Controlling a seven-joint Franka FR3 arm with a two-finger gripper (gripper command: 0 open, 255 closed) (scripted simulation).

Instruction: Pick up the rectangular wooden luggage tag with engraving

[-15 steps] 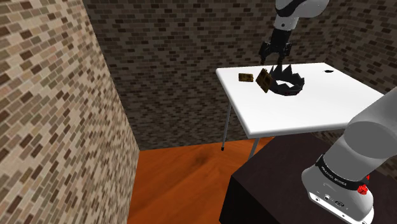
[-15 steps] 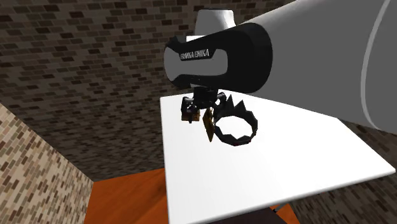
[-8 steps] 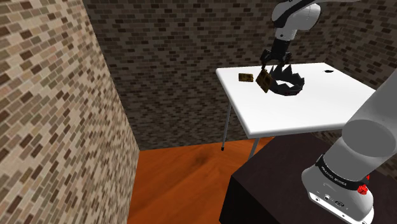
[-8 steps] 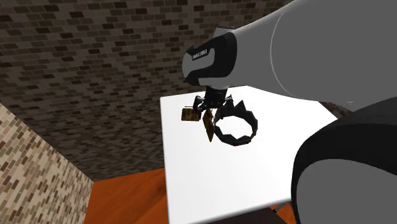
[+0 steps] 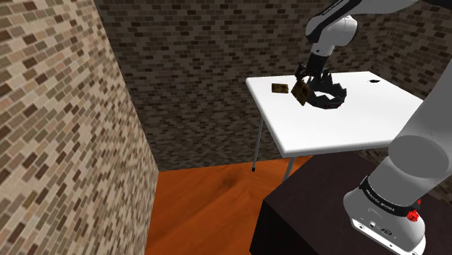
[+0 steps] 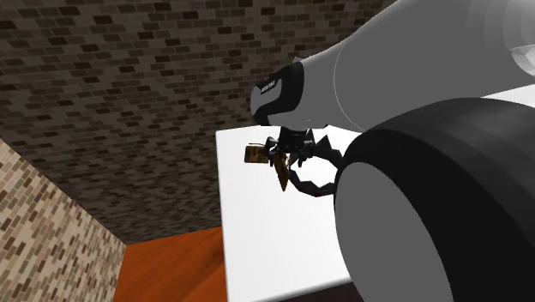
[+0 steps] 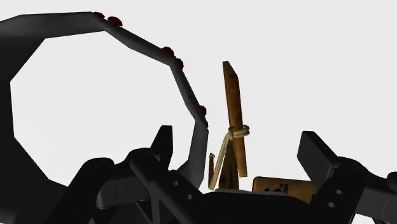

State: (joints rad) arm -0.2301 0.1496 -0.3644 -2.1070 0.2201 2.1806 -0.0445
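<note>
As the dark stand [image 5: 304, 210] sits nearest in the shoulder view, the white arm [image 5: 416, 145] stretches out over the white bench [image 5: 362, 123], and here's the gripper [image 7: 238, 136], right down at the job! Its jaws are released and spread wide. The wooden luggage tag [image 7: 233, 95] stands on edge between the fingers [image 7: 163, 146], nearly upright, with a pale cord [image 7: 238, 132] looped round its middle. Neither finger touches it, so nothing is held. Just under the hand lies a second brown block [image 7: 283, 188] with dark marks on its face, close beside the tag's foot. Past the tag on one side curls a black spiked ring [image 7: 184, 83] dotted with red studs, near the slab but apart from it. My read: this is the closing step. The trick is to squeeze squarely on the tag's two broad faces, centred, low enough to catch wood rather than cord. A thin slab balanced on edge could tip if one finger arrives first. Keep clear of the ring and the block, then lift straight up. Beyond the bench rises a brick wall [image 5: 217, 58].
</note>
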